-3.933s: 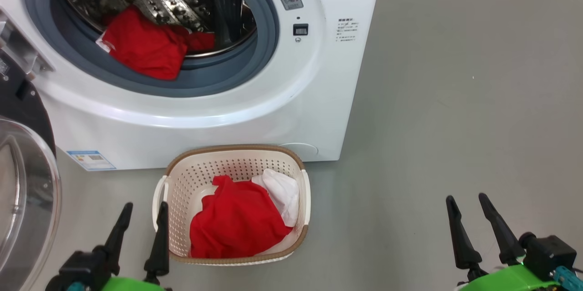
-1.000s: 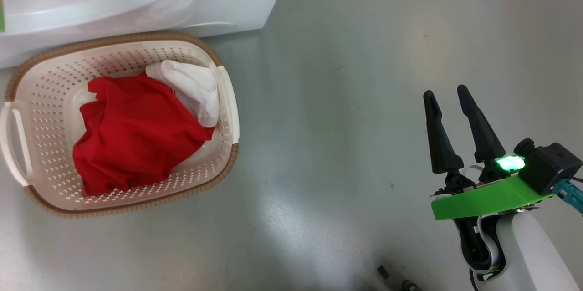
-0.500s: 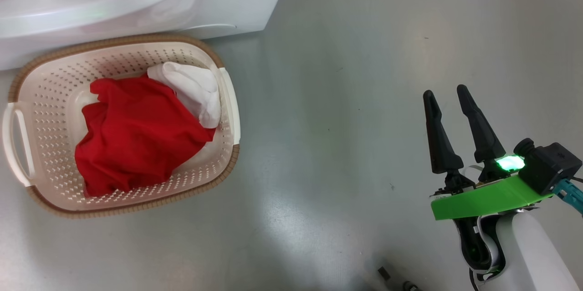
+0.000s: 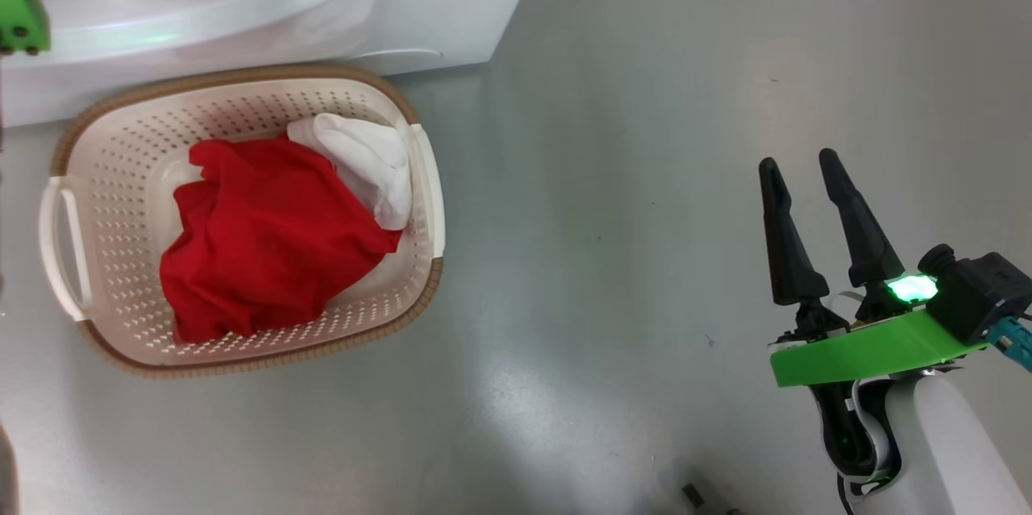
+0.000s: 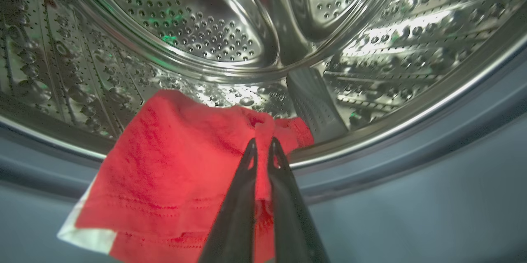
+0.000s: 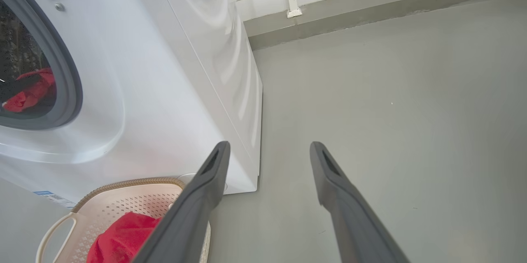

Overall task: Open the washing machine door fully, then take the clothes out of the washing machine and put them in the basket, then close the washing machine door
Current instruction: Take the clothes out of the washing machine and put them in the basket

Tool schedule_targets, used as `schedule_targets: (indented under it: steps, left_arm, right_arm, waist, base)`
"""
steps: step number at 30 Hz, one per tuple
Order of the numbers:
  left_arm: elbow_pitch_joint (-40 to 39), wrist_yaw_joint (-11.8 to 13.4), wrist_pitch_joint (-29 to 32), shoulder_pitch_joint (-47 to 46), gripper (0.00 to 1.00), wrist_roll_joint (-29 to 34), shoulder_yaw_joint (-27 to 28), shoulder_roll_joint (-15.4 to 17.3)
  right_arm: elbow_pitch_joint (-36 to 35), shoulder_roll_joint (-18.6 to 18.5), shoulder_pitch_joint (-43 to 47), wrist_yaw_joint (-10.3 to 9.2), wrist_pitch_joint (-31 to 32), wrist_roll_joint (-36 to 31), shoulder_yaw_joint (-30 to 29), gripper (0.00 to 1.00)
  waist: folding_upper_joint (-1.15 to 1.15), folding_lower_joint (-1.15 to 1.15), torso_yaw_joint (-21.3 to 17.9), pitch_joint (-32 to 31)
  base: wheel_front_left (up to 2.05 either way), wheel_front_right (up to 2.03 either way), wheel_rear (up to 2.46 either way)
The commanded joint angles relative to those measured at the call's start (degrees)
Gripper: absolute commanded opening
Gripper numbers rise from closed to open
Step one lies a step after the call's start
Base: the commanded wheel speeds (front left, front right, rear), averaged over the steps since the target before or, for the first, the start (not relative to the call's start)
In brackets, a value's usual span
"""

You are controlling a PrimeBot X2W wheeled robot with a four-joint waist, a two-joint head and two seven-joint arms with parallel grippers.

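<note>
Pinching a fold of the red shirt (image 5: 177, 164), the left gripper (image 5: 261, 150) rises from the bottom middle of the left wrist view, its two dark fingers pressed together on the cloth. The grip sits near the shirt's right end. The garment's long axis runs from there down to the lower left of the frame, where a white-trimmed corner hangs over the grey seal (image 5: 411, 197). Beyond the fingertips a short red flap lies against a drum paddle, and past that the steel drum (image 5: 185, 28) curves away across the top of the frame.

The coming move likely turns on one relation: most of the cloth lies left of the grip and already drapes over the drum's lip. A pull back along the fingers should therefore drag the bulk out sideways behind the pinched fold.

In the right wrist view the opening with its red cloth is at the left edge, and the basket (image 6: 123, 185) is at the lower left, on the floor against the front of the washing machine (image 6: 164, 69). The drop point thus lies below and in front of the held shirt.

In the head view the basket sits at left centre, already holding a red garment (image 4: 266, 249) and a white cloth (image 4: 363, 160). The right gripper (image 4: 796, 160), fingers spread and empty, is at the lower right, well apart from the basket, so the left arm is much the nearer.
</note>
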Motion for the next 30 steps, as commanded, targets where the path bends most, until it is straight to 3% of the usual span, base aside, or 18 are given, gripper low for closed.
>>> schedule_targets:
  steps: [1,6,12,23,30]
  left_arm:
    - [-4.05,-0.57,-0.63,1.94,0.00,-1.41,1.64,2.25]
    - [-18.40,-0.57,-0.67,9.75,0.00,-4.04,5.14,1.42]
    - [-36.14,-1.50,-0.68,21.12,0.00,-5.80,11.71,-1.99]
    - [-60.55,-5.71,-0.68,32.91,0.00,-4.78,21.31,-10.88]
    - [-71.36,-6.51,-0.68,37.12,0.00,-4.43,22.00,-13.27]
  right_arm:
    - [-1.31,-0.46,0.98,0.42,-0.37,-0.99,0.56,1.00]
    - [-1.39,-0.46,1.37,0.42,-0.37,-1.74,-0.34,1.00]
    - [-1.45,-0.46,1.95,0.42,-0.37,-2.96,-1.18,1.00]
    - [-1.62,-0.46,1.97,0.42,-0.37,-4.10,-1.80,1.00]
    - [-1.65,-0.46,1.62,0.42,-0.37,-4.14,-1.69,1.00]
  waist:
    - [0.00,0.00,0.63,-0.53]
    - [0.00,0.00,1.83,-1.32]
    - [0.00,0.00,3.30,-2.20]
    - [0.00,0.00,5.02,-2.23]
    - [0.00,0.00,5.16,-1.89]
  base:
    - [0.00,0.00,0.00]
    - [0.00,0.00,0.00]
    - [0.00,0.00,0.00]
    - [0.00,0.00,0.00]
    - [0.00,0.00,0.00]
